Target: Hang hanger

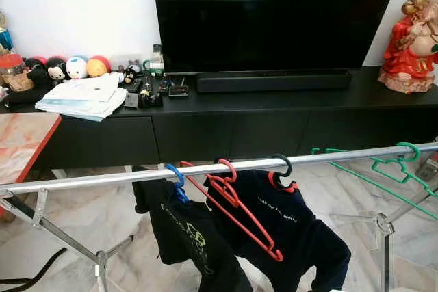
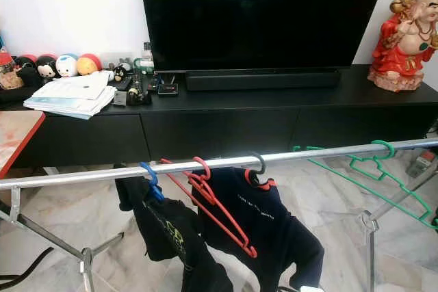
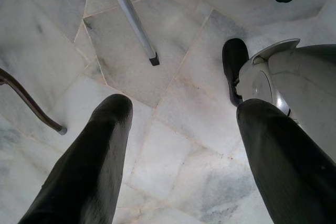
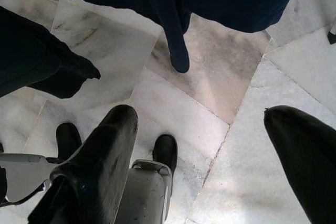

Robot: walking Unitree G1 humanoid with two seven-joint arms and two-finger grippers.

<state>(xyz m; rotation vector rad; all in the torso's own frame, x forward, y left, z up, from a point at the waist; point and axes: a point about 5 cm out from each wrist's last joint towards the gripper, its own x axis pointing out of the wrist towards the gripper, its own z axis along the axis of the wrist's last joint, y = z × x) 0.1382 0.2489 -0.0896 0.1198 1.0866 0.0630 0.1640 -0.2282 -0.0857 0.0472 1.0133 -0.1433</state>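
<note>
Your red hanger was on the silver rail of the drying rack, hooked near the rail's middle and carrying no garment, its frame slanting down toward the robot's right. Just to its left a blue hanger held a black shirt, and just to its right a black-hooked hanger held a navy shirt; the red frame lay across the front of the navy shirt. Farther along the rail to the right, well apart from those three, a green hanger hung bare beside the rack's upright.

Both of your arms hung low, well below the rail and away from the red hanger. Your left gripper pointed at the marble floor with its two black fingers spread wide and nothing between them; a leg of the rack and one of the robot's black feet showed past them. Your right gripper was likewise parted and held nothing, aimed at the floor, with the hems of the dark shirts hanging beyond its fingers.

Behind the rack stood a long black cabinet with a dark television, a soundbar, a stack of papers, a row of round plush toys and a red figurine.
</note>
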